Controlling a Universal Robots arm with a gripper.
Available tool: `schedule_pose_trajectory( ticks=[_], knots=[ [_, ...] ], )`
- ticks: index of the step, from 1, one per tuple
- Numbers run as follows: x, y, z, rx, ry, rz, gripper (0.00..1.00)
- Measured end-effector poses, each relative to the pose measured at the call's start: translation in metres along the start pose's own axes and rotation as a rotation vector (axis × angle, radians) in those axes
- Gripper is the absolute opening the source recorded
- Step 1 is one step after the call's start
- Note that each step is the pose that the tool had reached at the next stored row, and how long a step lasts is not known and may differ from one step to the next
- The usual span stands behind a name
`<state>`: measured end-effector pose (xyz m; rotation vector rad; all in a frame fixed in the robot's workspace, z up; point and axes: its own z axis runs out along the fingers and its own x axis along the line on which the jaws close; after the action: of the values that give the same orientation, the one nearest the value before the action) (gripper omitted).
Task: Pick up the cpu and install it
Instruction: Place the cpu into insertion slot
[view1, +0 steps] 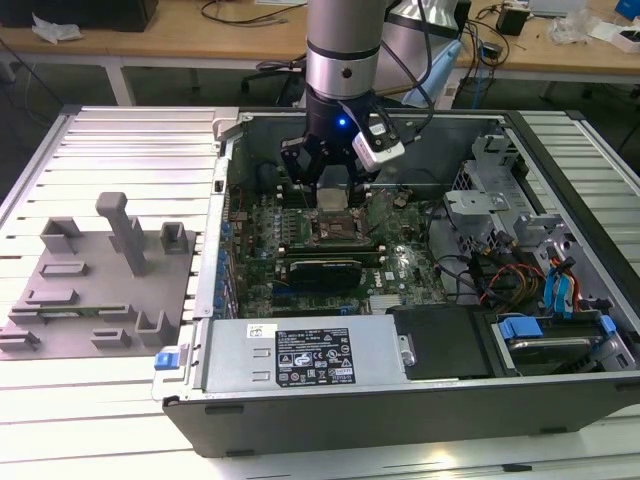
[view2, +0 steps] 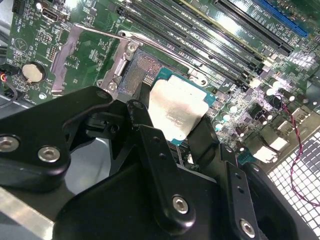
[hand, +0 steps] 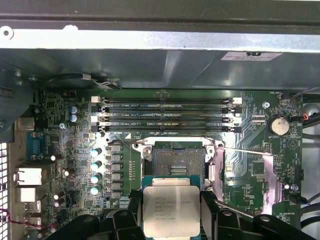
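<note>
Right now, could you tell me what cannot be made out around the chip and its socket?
- The chip: one edge is cut off by the picture's border in the first wrist view; the gripper covers two sides.
- The socket: partly hidden behind the chip in both wrist views.

arm (view1: 342, 45) vertical, gripper (view1: 333, 188) pointing straight down, clamped on cpu (hand: 171, 212)

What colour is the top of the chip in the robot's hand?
The cpu has a pale silver-white top, clearest in the first wrist view.
</note>
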<state>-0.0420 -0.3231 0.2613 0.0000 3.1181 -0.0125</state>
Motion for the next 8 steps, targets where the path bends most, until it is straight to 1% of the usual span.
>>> schedule_pose_trajectory(
  ticks=[3,4,5,6,8],
  knots=[
    [0.0000,0.0000,0.0001,0.0000,0.0000,0.000,0.55],
    [0.0000,0.0000,0.0001,0.0013,0.0004,0.049,0.55],
    [0.0000,0.0000,0.0001,0.0027,0.0008,0.108,0.55],
    [0.0000,0.0000,0.0001,0.0034,0.0011,0.134,0.55],
    [0.0000,0.0000,0.0001,0.0037,0.0012,0.148,0.55]
  ],
)
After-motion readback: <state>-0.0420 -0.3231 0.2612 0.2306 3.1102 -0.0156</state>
